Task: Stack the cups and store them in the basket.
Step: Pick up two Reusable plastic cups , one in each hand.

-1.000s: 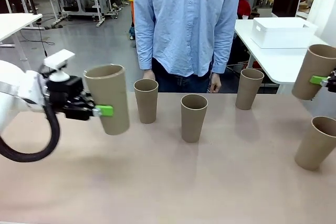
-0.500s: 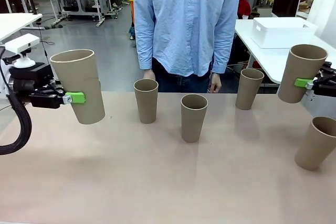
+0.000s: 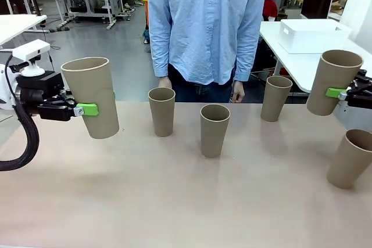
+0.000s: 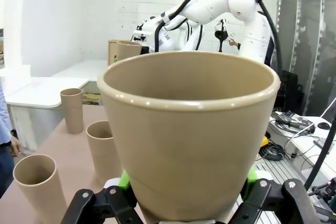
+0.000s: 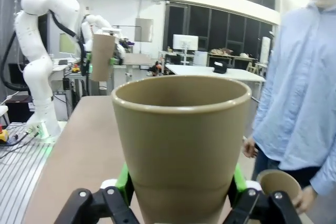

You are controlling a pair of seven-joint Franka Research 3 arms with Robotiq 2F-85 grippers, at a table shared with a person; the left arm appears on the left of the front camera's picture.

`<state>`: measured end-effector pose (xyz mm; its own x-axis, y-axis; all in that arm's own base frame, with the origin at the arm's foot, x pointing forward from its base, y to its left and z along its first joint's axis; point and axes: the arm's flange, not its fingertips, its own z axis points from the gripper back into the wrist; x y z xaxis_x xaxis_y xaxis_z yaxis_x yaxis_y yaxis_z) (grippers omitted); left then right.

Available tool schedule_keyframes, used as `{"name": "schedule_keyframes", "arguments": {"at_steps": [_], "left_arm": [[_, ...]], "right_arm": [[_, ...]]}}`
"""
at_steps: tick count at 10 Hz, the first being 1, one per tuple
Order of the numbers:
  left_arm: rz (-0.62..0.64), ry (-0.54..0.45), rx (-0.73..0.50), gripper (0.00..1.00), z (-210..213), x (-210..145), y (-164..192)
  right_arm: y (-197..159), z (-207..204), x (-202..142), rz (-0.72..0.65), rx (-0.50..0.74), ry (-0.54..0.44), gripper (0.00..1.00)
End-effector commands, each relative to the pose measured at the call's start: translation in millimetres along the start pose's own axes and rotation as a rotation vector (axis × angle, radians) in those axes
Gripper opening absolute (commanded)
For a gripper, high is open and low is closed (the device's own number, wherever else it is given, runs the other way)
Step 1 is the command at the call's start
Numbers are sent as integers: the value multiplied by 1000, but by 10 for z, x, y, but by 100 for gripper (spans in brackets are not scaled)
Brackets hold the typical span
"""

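The left end effector (image 3: 95,109) pinches a tan cup (image 3: 88,82), slightly tilted, in the air at the left end of the surface (image 3: 174,201); the right end effector (image 3: 325,92) pinches a second cup (image 3: 335,71) in the air at the right. Three cups (image 3: 214,130) stand near the person (image 3: 206,21), a fourth cup (image 3: 350,158) near the right edge, and the white basket (image 3: 314,39) sits on another table (image 3: 302,68) behind.

Six plain tan cups are shown, rims up. Around the centre cup (image 3: 214,130), a rear-left cup (image 3: 161,111) and rear-right cup (image 3: 275,98) are stood behind, a near cup (image 3: 350,158) far right. A left cup (image 3: 91,97) and right cup (image 3: 333,82) are held aloft, tilted. The white basket (image 3: 314,36) is set well behind, rightward.
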<state>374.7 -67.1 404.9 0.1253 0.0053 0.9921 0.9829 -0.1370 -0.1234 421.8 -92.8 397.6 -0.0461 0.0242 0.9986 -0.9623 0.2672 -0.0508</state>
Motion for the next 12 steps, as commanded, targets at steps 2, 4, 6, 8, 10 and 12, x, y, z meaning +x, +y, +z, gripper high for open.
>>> {"name": "schedule_keyframes", "arguments": {"at_steps": [2,4,6,8,10,12], "left_arm": [[-24,3,-7,85,99,-34,76],[-80,20,23,85,176,-58,-52],[-126,59,30,85,217,-132,-218],[-153,64,21,85,265,-263,-237],[-195,45,41,85,381,-321,-185],[-187,17,45,85,496,-347,-119]], "right_arm": [[629,-522,204,-9,72,1,85],[957,-743,169,-33,79,-2,85],[1208,-940,95,-83,90,27,85],[1347,-1093,-3,-125,116,41,85],[1433,-1144,-142,-116,130,18,85],[1521,-1106,-317,-93,155,-39,85]]}}
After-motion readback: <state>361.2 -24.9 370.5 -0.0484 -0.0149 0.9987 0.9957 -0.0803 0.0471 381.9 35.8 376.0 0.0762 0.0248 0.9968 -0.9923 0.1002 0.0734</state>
